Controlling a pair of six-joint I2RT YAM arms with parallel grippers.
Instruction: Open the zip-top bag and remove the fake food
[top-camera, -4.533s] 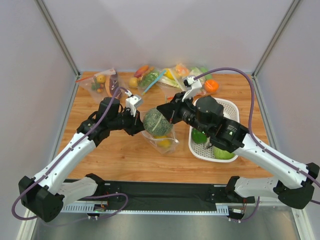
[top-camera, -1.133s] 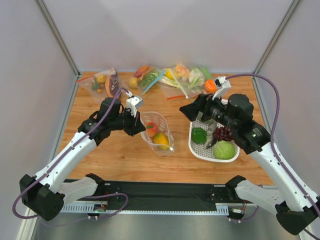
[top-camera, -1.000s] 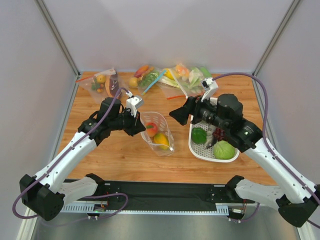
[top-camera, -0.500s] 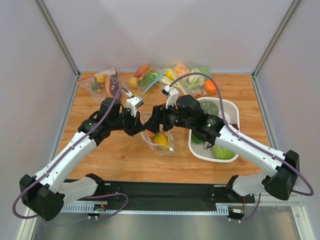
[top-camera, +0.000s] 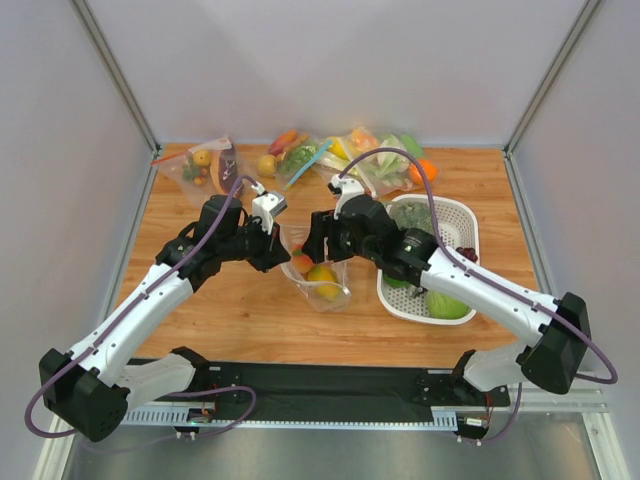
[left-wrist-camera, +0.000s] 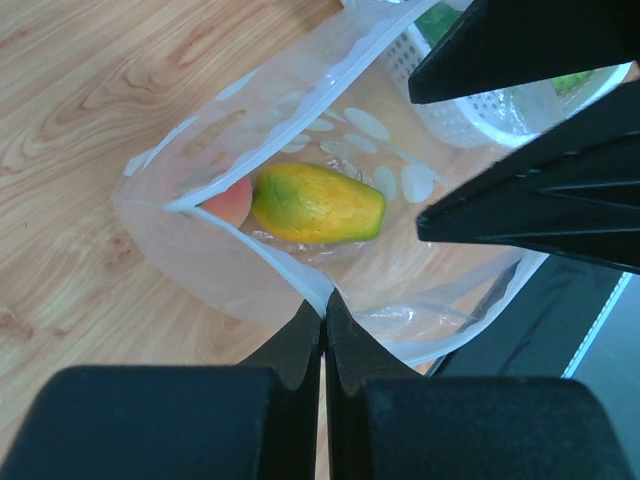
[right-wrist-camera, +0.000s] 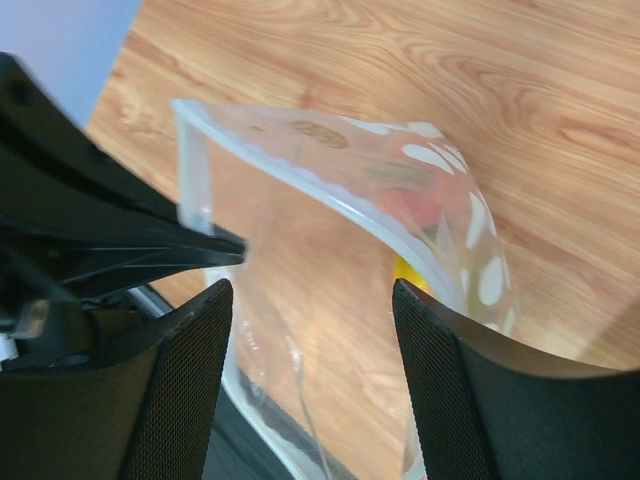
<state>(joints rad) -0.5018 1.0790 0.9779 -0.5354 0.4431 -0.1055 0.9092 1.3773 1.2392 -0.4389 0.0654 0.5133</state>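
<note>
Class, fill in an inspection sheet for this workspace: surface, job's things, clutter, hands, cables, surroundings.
Surface: wooden table.
Job's things: dotted bag open, peach and yellow fruit inside; grey-green ball in the basket.
Clutter: white basket also holding cabbage and grapes; filled bags along the far edge.
Hands: left hand shut on the bag's rim; right hand open at the bag's mouth.
Cables: purple cable along each arm, the right one arching high.
Surroundings: grey walls; black rail at the near edge.
</note>
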